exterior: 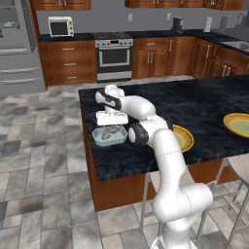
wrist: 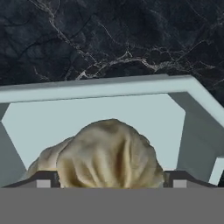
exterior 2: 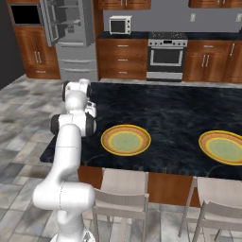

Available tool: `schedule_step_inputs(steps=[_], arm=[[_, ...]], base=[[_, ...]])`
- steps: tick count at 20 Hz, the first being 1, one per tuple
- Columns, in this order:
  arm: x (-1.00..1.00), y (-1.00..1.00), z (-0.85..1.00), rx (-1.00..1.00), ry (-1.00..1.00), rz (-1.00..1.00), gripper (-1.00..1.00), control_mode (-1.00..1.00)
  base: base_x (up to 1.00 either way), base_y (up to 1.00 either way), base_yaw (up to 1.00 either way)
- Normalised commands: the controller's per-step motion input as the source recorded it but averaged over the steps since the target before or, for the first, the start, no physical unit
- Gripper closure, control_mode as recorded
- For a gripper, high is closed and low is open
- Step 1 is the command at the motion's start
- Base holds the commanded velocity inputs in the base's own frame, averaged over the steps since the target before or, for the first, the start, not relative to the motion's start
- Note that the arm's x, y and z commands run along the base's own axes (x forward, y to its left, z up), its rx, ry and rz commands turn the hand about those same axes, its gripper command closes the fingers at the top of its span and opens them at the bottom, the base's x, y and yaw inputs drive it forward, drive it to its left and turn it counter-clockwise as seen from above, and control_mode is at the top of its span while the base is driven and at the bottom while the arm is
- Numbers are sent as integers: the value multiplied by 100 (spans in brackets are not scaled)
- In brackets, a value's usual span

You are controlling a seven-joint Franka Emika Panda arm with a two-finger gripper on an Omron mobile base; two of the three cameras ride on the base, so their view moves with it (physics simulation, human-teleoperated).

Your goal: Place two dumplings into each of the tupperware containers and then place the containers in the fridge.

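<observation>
Dark marbled stone tops the kitchen island [exterior: 204,104], which has wooden sides, with pale stools [exterior 2: 120,196] tucked under its near edge. Nearest on that top, at the island's left end, sits a pale-blue tupperware container [exterior: 108,136] holding dumplings [exterior: 113,130]. The gripper [exterior: 112,125] hangs straight down over it, its white hand just above the tray. From the hand camera the two dark fingertips [wrist: 43,178] stand wide apart at either side of a crinkled beige dumpling [wrist: 109,151], which lies on the tray floor between them; whether they touch it cannot be told. A second dumpling [wrist: 46,157] peeks out just behind its left flank. The tray's flared rim [wrist: 96,85] runs across beyond them, with bare stone past it.

Just right of the container, partly behind the arm's elbow, lies a round yellow plate with an orange rim [exterior: 182,138]. A second such plate [exterior: 239,124] rests well apart toward the island's right end.

Across the tiled floor, the far wall carries wooden cabinets, a steel oven [exterior: 114,57], and a white microwave [exterior: 61,26] on the counter. At far left stands the grey fridge [exterior 2: 71,38], upper doors open.
</observation>
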Motion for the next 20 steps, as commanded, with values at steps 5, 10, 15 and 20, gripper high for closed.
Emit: schedule_step_inputs(steps=[5,10,15,20], arm=[[-37,0,19,0,0,0,-100,-100],[-22,-33,23,0,0,-1,-100,-100],[0,-70,-2,0,0,-5,-100,-100],[18,-33,-23,2,0,0,-100,-100]], base=[[0,0,0],[0,0,0],[0,0,0],[0,0,0]])
